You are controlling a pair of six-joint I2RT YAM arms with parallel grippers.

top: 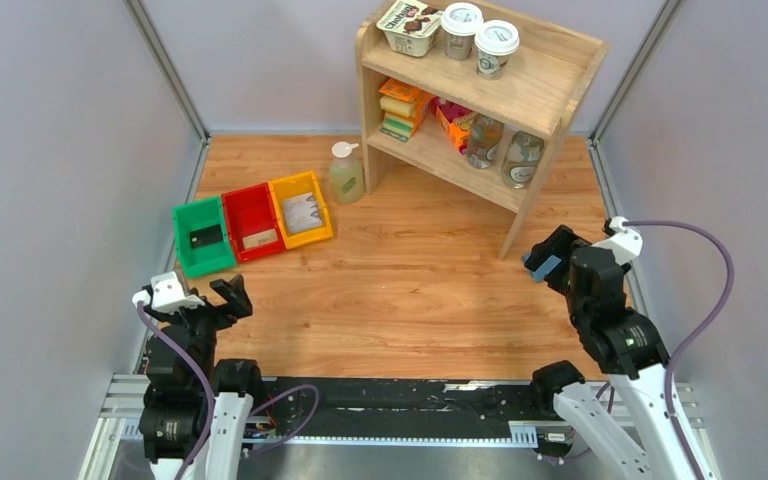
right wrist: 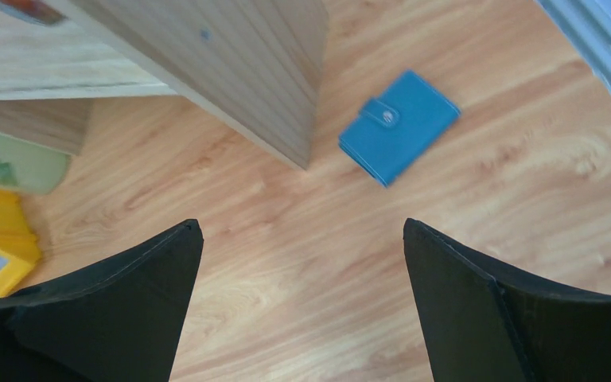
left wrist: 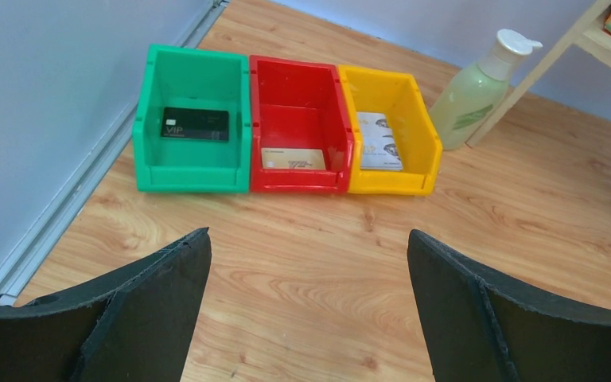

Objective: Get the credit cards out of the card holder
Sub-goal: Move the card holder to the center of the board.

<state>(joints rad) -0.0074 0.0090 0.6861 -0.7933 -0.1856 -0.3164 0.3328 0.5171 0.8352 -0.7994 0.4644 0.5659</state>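
Note:
The card holder [right wrist: 398,126] is a blue snap-closed wallet lying shut on the wooden table beside the shelf's leg; in the top view only its edge [top: 542,266] shows under my right gripper [top: 552,258]. That gripper [right wrist: 302,224] is open and empty, hovering above the floor short of the holder. Four cards lie in bins: a black card [left wrist: 195,125] in the green bin [left wrist: 153,95], a tan card [left wrist: 293,158] in the red bin [left wrist: 296,70], two grey-white patterned cards [left wrist: 379,142] in the yellow bin [left wrist: 422,119]. My left gripper [left wrist: 306,235] is open and empty, in front of the bins.
A wooden shelf [top: 520,85] with cups, boxes and jars stands at the back right; its leg [right wrist: 239,72] is close to the holder. A pale green lotion bottle [left wrist: 477,87] stands right of the yellow bin. Grey walls enclose the table on both sides.

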